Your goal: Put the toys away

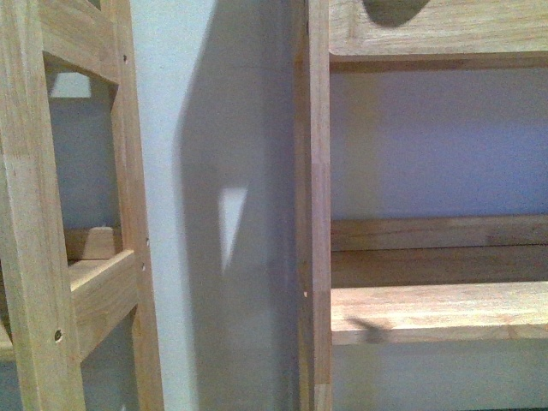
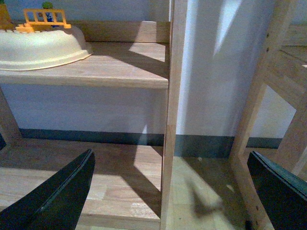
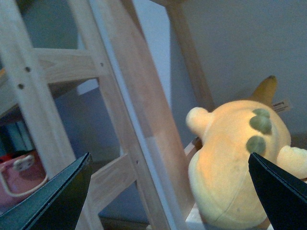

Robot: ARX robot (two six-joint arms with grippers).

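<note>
The toy is a fuzzy orange-yellow plush animal [image 3: 235, 163] with paler limbs and small green spots. It shows only in the right wrist view, sitting on a pale ledge beside a wooden frame post [image 3: 144, 120]. My right gripper [image 3: 168, 199] is open and empty, its dark fingers [image 3: 57, 196] spread wide, with the plush just ahead between the post and the far finger. My left gripper [image 2: 170, 191] is open and empty, facing a wooden shelf post [image 2: 170, 120]. The front view shows no gripper and no plush.
A cream plastic tub [image 2: 38, 45] with an orange toy fence [image 2: 45, 18] sits on a wooden shelf [image 2: 110, 67]. A pink tub with a rope handle [image 3: 19, 177] stands behind the frame. Wooden shelf units [image 1: 428, 308] and a ladder-like frame [image 1: 77, 257] stand close against a white wall.
</note>
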